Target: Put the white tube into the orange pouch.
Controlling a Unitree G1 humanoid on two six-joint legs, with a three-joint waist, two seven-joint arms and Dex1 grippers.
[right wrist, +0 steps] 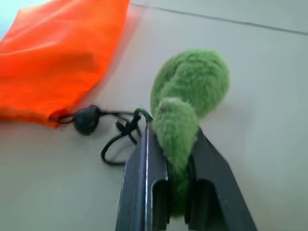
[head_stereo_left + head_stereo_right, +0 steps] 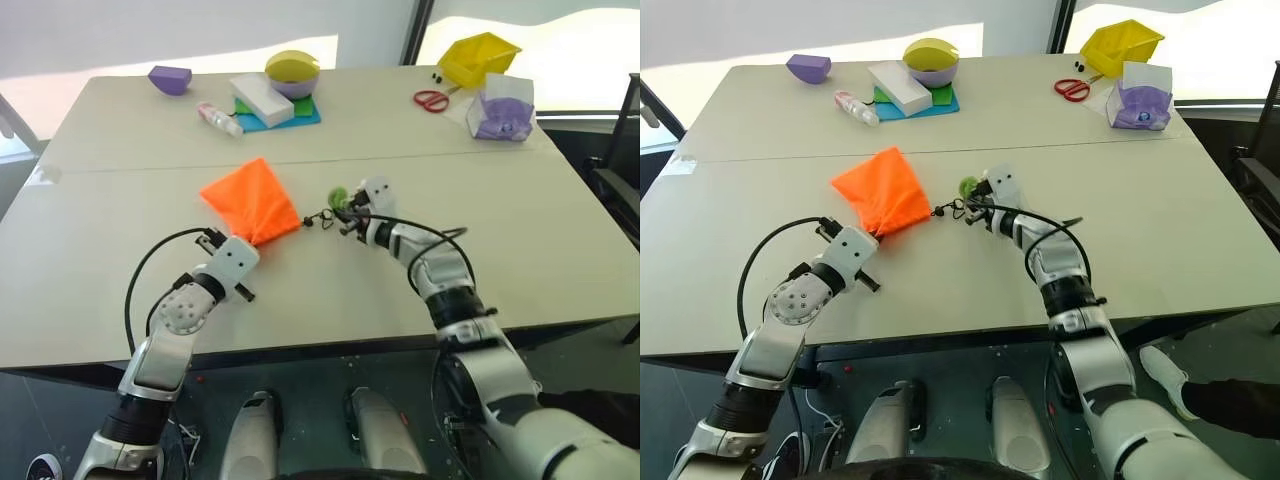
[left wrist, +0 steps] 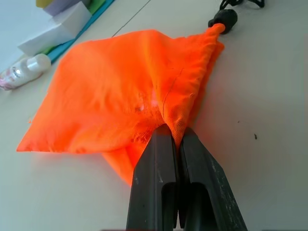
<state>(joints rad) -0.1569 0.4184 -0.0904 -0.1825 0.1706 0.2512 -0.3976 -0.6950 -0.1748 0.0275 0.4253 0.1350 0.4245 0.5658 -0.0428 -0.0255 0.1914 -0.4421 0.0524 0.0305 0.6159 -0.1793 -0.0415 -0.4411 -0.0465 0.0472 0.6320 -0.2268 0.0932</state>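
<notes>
While the left gripper (image 3: pixel 174 137) pinched the near edge of the orange pouch (image 2: pixel 252 199) lying flat on the table (image 2: pixel 560 240), the right gripper (image 1: pixel 169 139) was clamped on the fuzzy green ring (image 1: pixel 190 91) at the end of the dark cord (image 1: pixel 118 139), just right of the pouch.

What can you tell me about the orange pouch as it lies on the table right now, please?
The orange pouch is soft, bright neon-orange fabric, lying flat and creased on the pale table, fanning from its neck. The left gripper is shut on its near edge. From the neck runs a thin dark cord with a black bead, ending in a fuzzy green ring, which the right gripper is shut on. It does not look cinched closed.
</notes>
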